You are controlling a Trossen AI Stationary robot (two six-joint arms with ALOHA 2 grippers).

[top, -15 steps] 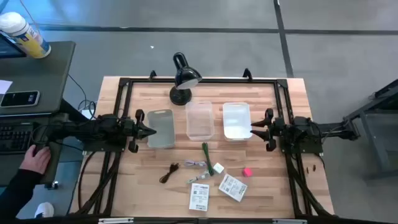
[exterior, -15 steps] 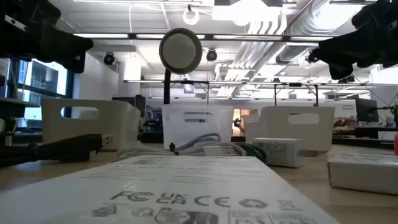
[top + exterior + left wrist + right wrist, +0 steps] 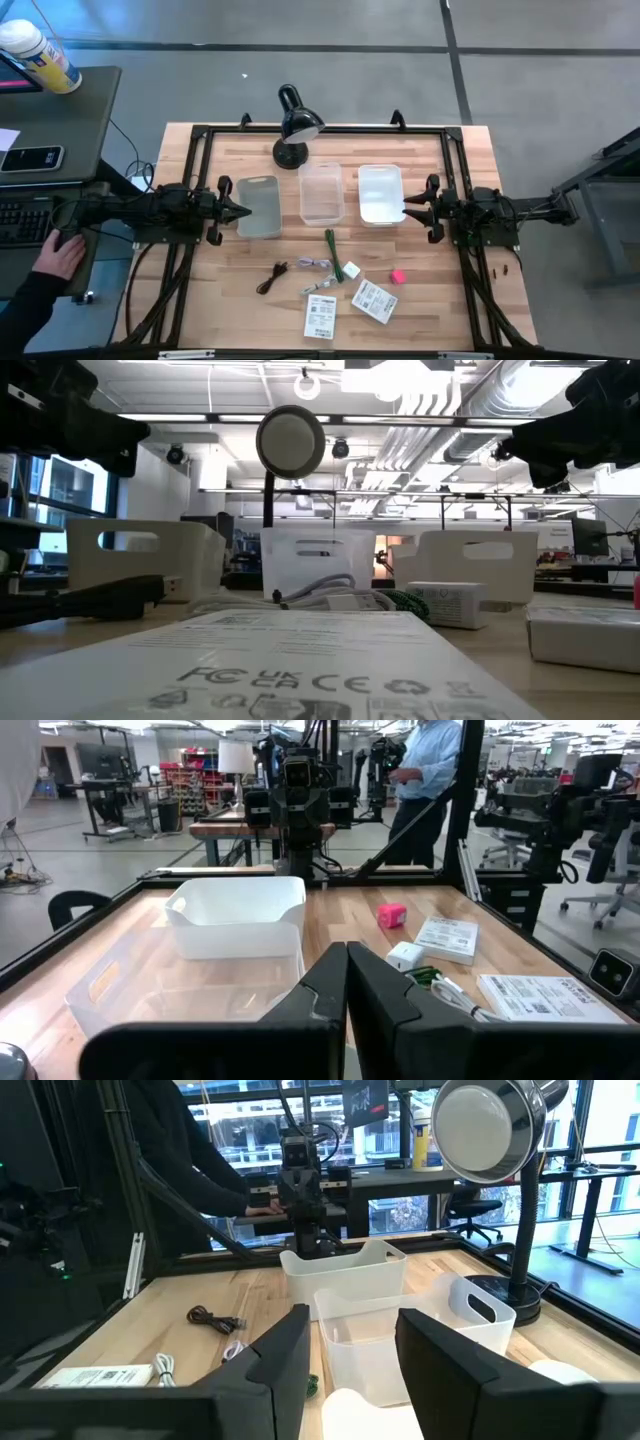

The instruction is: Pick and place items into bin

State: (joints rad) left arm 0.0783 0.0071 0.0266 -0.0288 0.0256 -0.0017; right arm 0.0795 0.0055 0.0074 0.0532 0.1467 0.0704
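The items lie on the near half of the table: a black cord point(image 3: 272, 277), a grey cord point(image 3: 316, 264), a bundled green cord point(image 3: 331, 250), a small white block point(image 3: 351, 270), a pink cube point(image 3: 397, 276) and two white printed packets point(image 3: 320, 316) point(image 3: 374, 300). Three bins stand in a row mid-table: grey point(image 3: 258, 206), clear point(image 3: 321, 192) and white point(image 3: 380, 194). My left gripper point(image 3: 245, 211) is shut and empty at the grey bin's left side. My right gripper point(image 3: 405, 212) is open and empty at the white bin's right side. Both hang above the table.
A black desk lamp point(image 3: 295, 125) stands behind the bins at the far edge. A black frame point(image 3: 200, 135) runs round the tabletop. A person's hand point(image 3: 55, 255) rests at a side desk left of the table. Bare wood lies between bins and items.
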